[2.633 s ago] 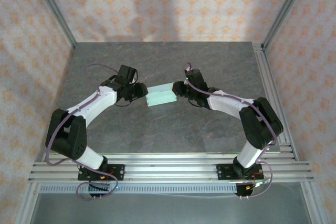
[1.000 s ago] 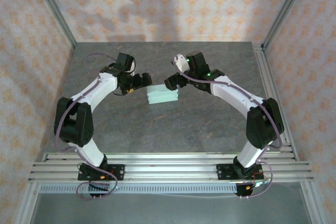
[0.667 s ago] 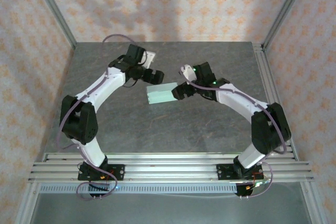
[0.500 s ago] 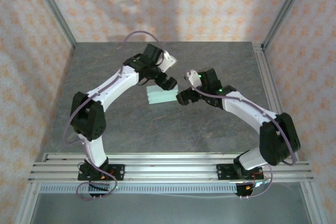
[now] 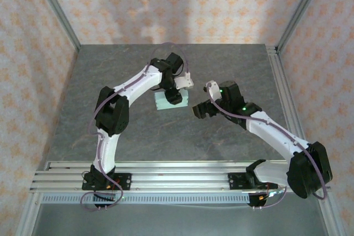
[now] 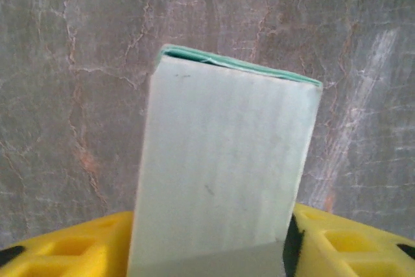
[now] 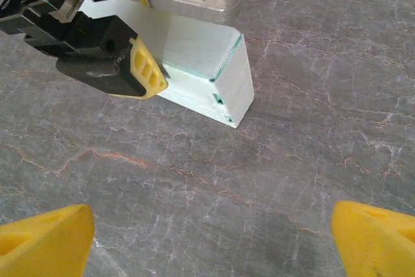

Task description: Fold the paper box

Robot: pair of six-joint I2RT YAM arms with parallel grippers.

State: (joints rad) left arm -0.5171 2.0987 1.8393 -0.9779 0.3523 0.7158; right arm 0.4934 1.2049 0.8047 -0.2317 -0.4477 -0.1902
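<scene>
Grey marbled tabletop fills the walled cell, with the paper box lying closed near its middle. Over it the left gripper straddles the box, fingers closed against its sides. Just right of it, the right gripper stands apart, spread wide.

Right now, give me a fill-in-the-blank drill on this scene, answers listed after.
The left pincer has the paper box between its yellow ___.
The right pincer stands ___, with nothing in it.
In the top view, the right pincer is to the ___ of the box.
Missing words: fingers; open; right.
</scene>
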